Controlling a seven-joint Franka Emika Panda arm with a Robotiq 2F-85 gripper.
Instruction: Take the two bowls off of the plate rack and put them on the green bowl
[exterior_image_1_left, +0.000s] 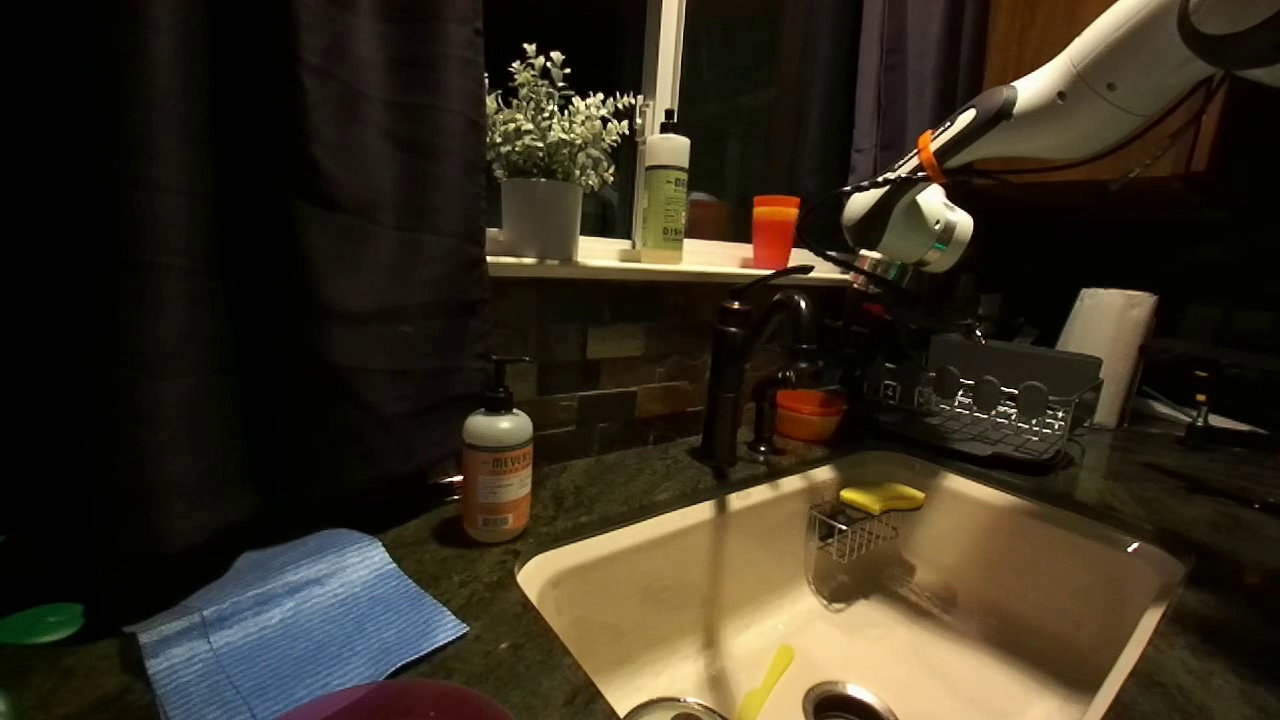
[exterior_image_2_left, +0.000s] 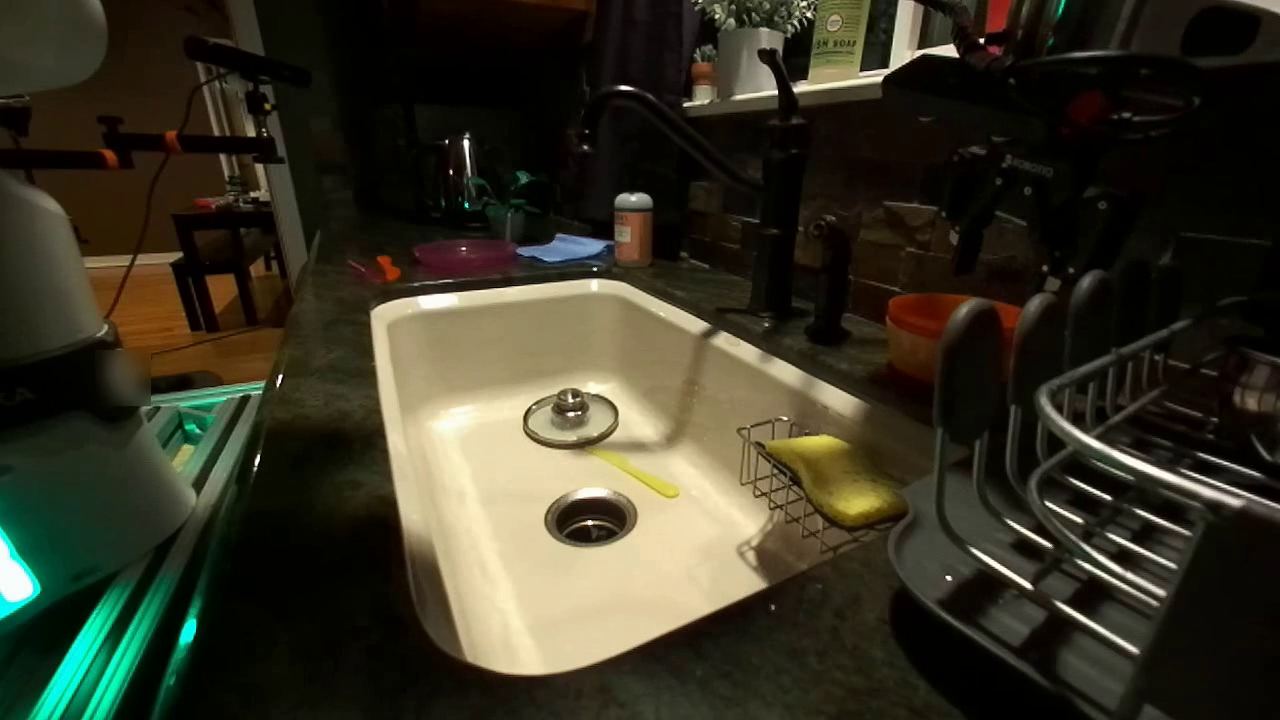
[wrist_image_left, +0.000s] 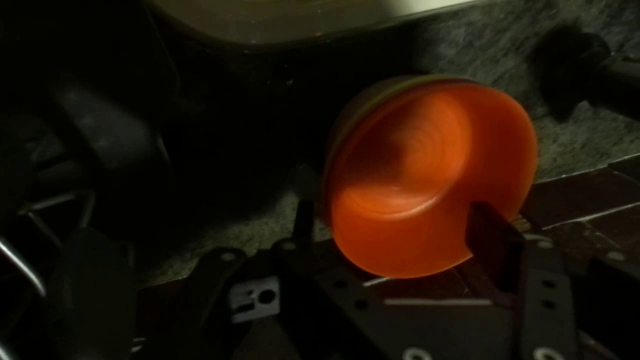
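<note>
The orange-red bowl (wrist_image_left: 430, 150) sits on the counter by the wall, between faucet and rack. It shows in both exterior views (exterior_image_1_left: 812, 402) (exterior_image_2_left: 945, 315). In the wrist view a yellow-green rim (wrist_image_left: 425, 79) lies just outside its edge, so it appears stacked in the green bowl. A thin dark reddish line shows between these rims; I cannot tell whether it is the magenta-pink bowl, which is not clearly visible. My gripper (wrist_image_left: 395, 222) is open and empty above the bowl (exterior_image_2_left: 1018, 262); one finger overlaps the bowl in the wrist view. The plate rack (exterior_image_1_left: 985, 400) (exterior_image_2_left: 968, 375) stands beside.
The dark faucet (exterior_image_1_left: 725, 390) and side sprayer (exterior_image_2_left: 828, 280) stand by the bowls. The sink (exterior_image_2_left: 480, 600) holds a glass lid (exterior_image_2_left: 545, 430) and a yellow knife (exterior_image_2_left: 640, 475). A yellow sponge (exterior_image_1_left: 882, 497) sits in a wire caddy. An orange cup (exterior_image_1_left: 774, 235) stands on the sill.
</note>
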